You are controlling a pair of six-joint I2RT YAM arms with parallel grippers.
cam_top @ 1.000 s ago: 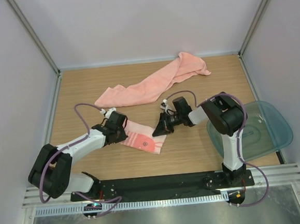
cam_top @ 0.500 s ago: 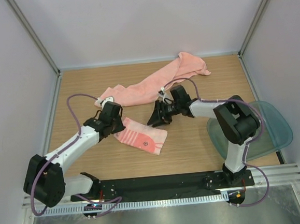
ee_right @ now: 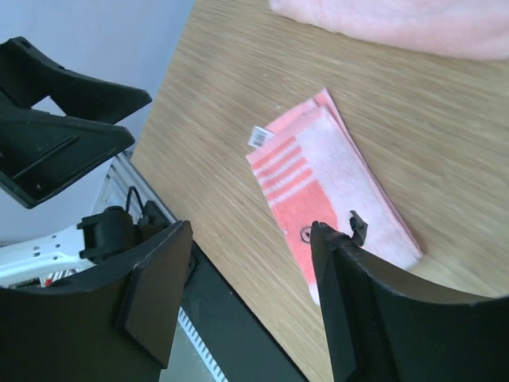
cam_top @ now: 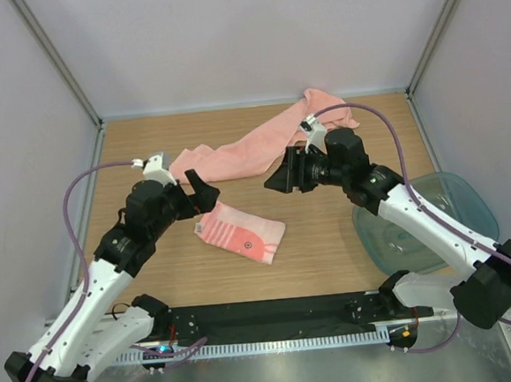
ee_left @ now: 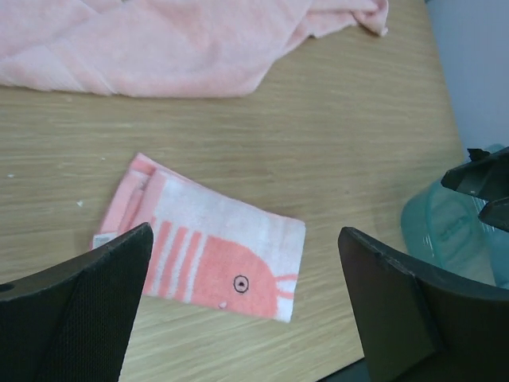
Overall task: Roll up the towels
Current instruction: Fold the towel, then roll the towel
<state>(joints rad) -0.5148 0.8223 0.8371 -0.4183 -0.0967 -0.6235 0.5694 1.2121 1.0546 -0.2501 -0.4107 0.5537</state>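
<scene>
Worktop [cam_top: 331, 247]: wood
Striped towel [cam_top: 241, 235]: flat, centred for rolling
Long towel [cam_top: 260, 142]: crumpled behind
Left end effector [cam_top: 204, 187]: wide open, empty
Right end effector [cam_top: 277, 177]: parted, empty

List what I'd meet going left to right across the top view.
left gripper → small towel → right gripper → tray

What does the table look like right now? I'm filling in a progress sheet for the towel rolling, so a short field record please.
small towel: folded flat, not rolled, mid-table
long towel: lying loose along the far side, not rolled
tray: right side, apart from both towels
left gripper: open, holding nothing
right gripper: open, holding nothing
</scene>
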